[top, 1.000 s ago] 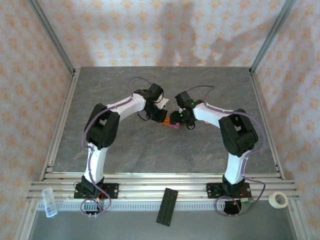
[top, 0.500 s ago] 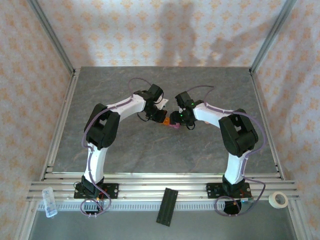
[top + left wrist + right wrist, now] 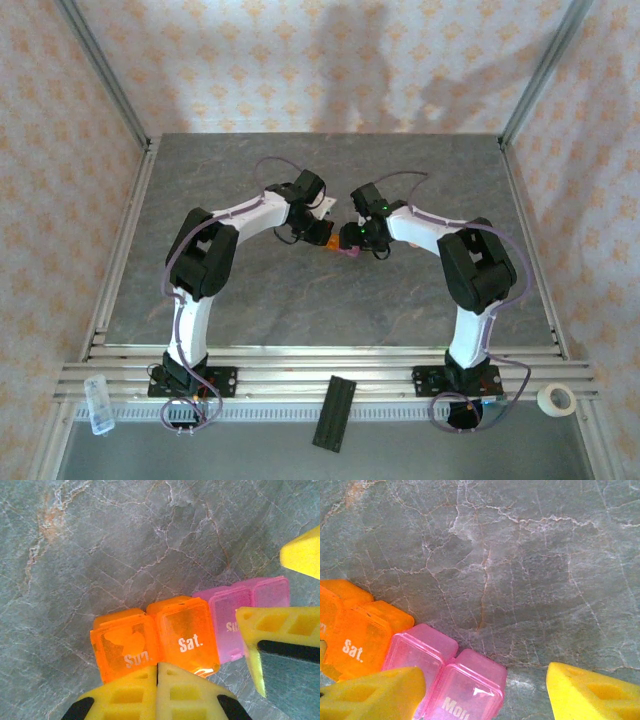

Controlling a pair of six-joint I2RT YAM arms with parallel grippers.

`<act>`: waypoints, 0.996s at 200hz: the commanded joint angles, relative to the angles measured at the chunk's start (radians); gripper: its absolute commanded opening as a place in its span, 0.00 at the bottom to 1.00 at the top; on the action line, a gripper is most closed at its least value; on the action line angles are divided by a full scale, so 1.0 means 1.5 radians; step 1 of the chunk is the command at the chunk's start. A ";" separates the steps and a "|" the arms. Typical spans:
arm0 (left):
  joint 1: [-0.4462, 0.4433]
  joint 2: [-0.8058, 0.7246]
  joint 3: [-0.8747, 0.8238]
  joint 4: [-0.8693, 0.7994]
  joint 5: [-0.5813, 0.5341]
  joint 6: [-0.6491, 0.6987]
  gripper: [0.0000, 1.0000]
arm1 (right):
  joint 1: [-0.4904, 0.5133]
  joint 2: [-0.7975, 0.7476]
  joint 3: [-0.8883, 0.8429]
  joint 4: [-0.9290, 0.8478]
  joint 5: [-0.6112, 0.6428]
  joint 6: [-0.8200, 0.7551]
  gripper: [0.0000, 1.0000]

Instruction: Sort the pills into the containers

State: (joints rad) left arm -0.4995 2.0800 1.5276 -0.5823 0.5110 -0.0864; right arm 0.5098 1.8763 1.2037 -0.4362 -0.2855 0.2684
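Top external: the pill containers (image 3: 337, 247) lay mid-table (image 3: 300, 300), between the left gripper (image 3: 318, 236) and the right gripper (image 3: 352, 240)

Left wrist: left jaws were pressed together, tips against the orange compartments (image 3: 155, 645)

Right wrist: right jaws stood apart, straddling the pink compartments (image 3: 422, 652)

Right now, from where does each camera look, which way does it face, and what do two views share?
Top external: above and behind the bases, facing down at the table; left arm and right arm meet over the pill strip.
Left wrist: close above the strip, facing down; shut left gripper at the bottom edge.
Right wrist: close above the strip, facing down; open right gripper at the bottom edge, over the pink compartments.
Shared: both wrist views show the orange Sat. compartment.
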 commanded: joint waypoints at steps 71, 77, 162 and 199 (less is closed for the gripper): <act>-0.018 -0.064 0.014 0.026 -0.019 -0.027 0.00 | 0.002 0.031 -0.022 -0.048 0.048 0.005 0.68; -0.020 -0.062 0.016 0.026 -0.017 -0.028 0.00 | 0.002 0.031 -0.022 -0.047 0.048 0.005 0.68; -0.040 -0.028 -0.024 0.051 -0.025 -0.043 0.00 | 0.002 0.032 -0.030 -0.039 0.048 0.007 0.68; -0.039 -0.009 -0.061 0.074 -0.036 -0.050 0.00 | 0.002 0.034 -0.030 -0.037 0.046 0.007 0.68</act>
State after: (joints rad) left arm -0.5575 2.0251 1.4712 -0.5026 0.4885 -0.1421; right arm 0.5098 1.8763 1.2037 -0.4358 -0.2859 0.2691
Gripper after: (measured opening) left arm 0.052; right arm 0.679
